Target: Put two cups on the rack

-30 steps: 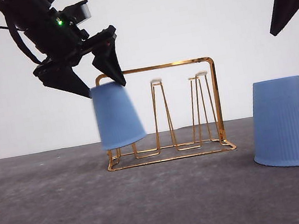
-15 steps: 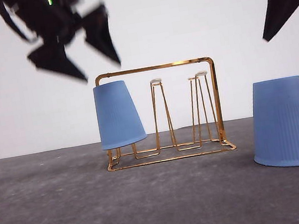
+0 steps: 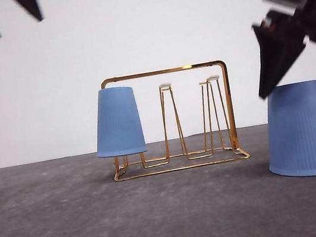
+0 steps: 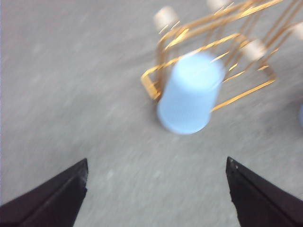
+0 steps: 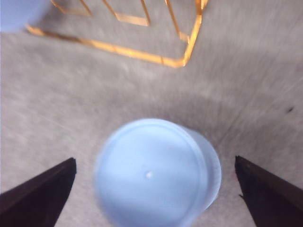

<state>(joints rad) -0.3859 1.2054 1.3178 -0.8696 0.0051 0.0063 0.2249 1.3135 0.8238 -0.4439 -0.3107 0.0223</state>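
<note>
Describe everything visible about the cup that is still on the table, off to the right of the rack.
The cup on the table is light blue, matte, tapered and handleless, with fine vertical ribbing. It stands upside down, wide rim on the grey table, closed flat base upward, apart from the gold wire rack. In the right wrist view its round base has a small centre dot. The right tool hangs open just above it, fingers to either side of the top; contact cannot be told.

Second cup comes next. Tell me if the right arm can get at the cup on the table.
Probably yes. The right gripper is open just above the cup on the table, its fingers wide to either side in the wrist view. Nothing lies between them, and the rack stands off to one side.
</note>
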